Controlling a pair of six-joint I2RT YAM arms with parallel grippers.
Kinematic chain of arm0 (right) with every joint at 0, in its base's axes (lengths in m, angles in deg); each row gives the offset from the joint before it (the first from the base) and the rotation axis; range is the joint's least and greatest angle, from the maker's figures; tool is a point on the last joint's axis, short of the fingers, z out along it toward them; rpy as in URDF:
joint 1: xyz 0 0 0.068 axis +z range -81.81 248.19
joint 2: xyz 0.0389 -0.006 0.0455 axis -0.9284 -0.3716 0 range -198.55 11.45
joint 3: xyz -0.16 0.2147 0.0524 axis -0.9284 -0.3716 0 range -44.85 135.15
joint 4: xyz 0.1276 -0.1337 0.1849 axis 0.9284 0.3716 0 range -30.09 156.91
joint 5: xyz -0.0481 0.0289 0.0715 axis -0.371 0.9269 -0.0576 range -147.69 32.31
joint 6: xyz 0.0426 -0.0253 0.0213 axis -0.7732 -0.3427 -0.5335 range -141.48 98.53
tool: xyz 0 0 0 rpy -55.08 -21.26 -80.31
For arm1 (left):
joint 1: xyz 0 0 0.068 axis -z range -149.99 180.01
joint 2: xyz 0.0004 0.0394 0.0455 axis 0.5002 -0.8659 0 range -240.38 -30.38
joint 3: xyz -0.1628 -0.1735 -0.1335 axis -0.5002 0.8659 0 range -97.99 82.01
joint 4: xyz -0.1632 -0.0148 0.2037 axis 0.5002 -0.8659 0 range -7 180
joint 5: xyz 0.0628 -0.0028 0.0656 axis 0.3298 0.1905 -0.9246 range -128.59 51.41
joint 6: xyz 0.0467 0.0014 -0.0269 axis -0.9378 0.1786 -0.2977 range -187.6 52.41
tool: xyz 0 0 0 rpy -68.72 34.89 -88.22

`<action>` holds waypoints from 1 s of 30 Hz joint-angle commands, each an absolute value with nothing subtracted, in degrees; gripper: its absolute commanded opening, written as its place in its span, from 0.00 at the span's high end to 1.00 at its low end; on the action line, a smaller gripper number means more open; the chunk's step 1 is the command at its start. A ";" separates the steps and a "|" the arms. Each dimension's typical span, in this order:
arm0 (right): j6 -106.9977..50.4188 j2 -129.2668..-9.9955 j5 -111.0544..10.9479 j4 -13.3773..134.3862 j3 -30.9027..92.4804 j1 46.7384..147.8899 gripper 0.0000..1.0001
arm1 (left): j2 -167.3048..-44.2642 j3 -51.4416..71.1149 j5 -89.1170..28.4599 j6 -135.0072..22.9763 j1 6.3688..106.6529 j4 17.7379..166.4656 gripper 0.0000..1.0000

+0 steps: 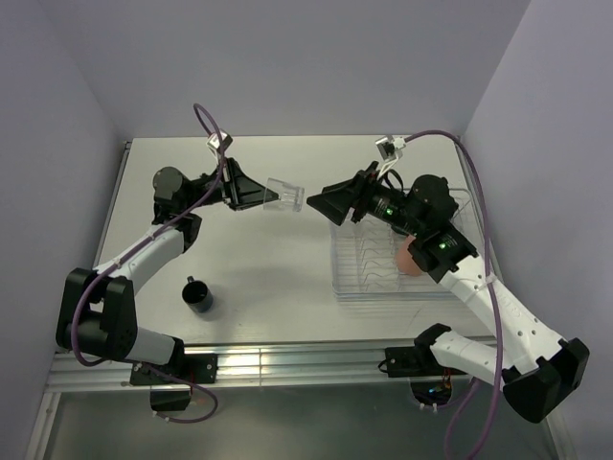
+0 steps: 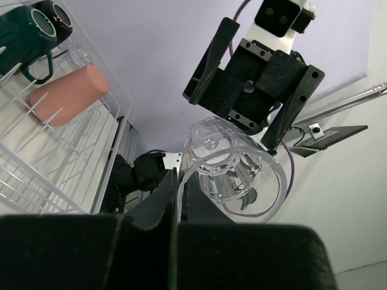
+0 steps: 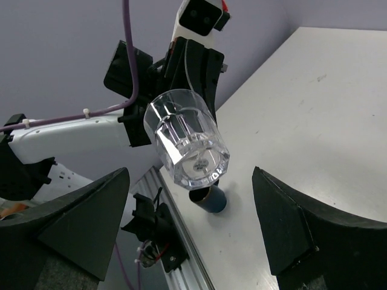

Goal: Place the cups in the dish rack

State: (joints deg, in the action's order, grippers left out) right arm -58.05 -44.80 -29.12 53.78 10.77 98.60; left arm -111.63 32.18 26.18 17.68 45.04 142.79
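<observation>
My left gripper is shut on the rim of a clear glass tumbler and holds it sideways in the air over the table's middle. In the left wrist view the fingers pinch the tumbler's wall. My right gripper is open and empty, facing the tumbler's base a short way off; in the right wrist view the tumbler sits above the gap between its fingers. The dish rack holds a salmon-orange cup, a dark green mug and a black mug.
A dark mug stands on the table near the front left; it also shows in the right wrist view. The right arm lies over the rack's right half. Walls close in the table on three sides.
</observation>
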 commanded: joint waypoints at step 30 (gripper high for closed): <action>-61.02 -50.86 -25.18 41.80 10.35 102.38 0.23 | -112.03 29.10 25.57 20.29 48.29 149.23 1.00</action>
State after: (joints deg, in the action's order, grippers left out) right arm -60.48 -50.77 -26.47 45.73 10.59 101.73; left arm -111.98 31.26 26.05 19.30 47.90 144.41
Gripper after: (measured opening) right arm 0.772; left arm 0.043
